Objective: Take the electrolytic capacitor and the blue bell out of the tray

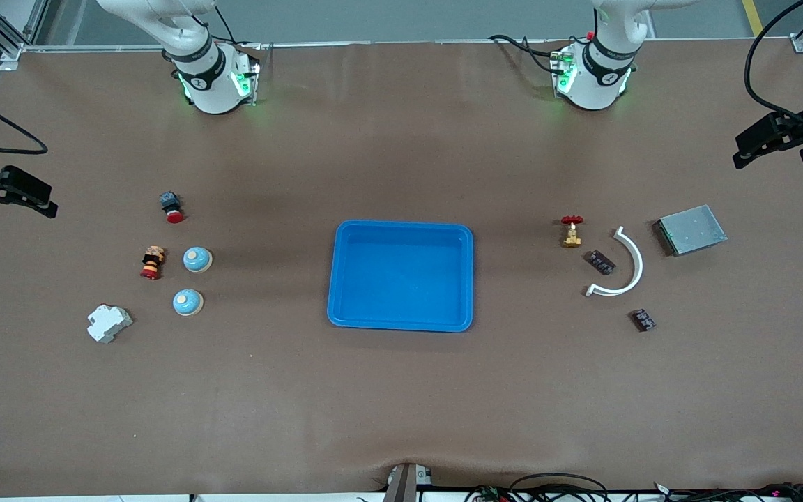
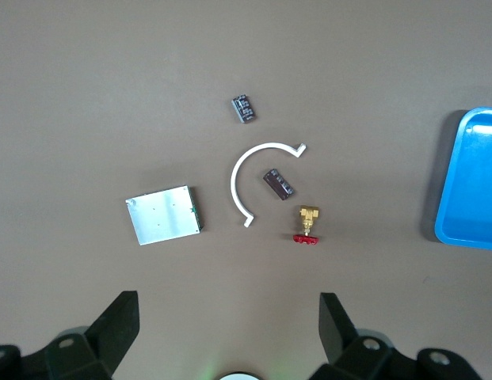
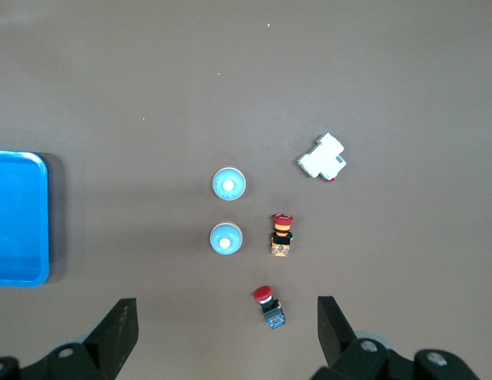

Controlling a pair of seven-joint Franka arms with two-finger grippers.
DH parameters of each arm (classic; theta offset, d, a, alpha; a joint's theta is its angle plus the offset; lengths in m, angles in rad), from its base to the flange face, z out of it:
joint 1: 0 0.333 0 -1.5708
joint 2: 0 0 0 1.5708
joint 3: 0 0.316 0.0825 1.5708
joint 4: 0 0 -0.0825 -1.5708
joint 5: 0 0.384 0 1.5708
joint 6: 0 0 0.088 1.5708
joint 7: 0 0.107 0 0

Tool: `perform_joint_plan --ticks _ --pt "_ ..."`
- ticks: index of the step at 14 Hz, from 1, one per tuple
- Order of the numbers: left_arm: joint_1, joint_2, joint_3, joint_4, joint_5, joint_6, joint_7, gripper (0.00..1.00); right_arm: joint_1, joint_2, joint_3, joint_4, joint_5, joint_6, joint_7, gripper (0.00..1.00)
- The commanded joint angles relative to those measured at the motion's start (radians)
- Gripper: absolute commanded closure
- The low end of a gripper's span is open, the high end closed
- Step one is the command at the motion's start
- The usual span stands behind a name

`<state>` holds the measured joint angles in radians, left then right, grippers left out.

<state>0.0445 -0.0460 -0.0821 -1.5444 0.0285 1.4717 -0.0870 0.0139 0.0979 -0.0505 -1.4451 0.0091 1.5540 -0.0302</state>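
Dark capacitor (image 1: 600, 262) lying flat, diagonal

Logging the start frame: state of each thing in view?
blue tray: empty
two bells: upright, on table
two capacitors: lying flat
valve: upright, red handle up
left gripper: open, above the capacitor group
right gripper: open, above the bell group

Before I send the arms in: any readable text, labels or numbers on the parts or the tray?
None can be read.
Two capacitors: pale markings, too small to read.
White breaker: no legible label.
Metal box, blue tray, two bells: no text visible.
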Motion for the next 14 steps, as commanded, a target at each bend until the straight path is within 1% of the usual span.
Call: perform_joint_plan --ticks 1,4,14 --pt "0.006 -0.022 0.001 -0.020 -0.016 -0.007 0.003 0.00 -0.017 -0.017 0.009 -0.031 0.035 0.004 0.044 0.00" --pt "0.005 -0.022 0.001 -0.017 -0.016 -0.005 0.003 0.00 -0.017 -0.017 -0.003 -0.041 0.060 0.005 0.044 0.00" --pt "0.009 -0.025 0.001 -0.019 -0.016 -0.007 0.010 0.00 -0.017 -0.017 -0.008 -0.049 0.060 0.003 0.044 0.00"
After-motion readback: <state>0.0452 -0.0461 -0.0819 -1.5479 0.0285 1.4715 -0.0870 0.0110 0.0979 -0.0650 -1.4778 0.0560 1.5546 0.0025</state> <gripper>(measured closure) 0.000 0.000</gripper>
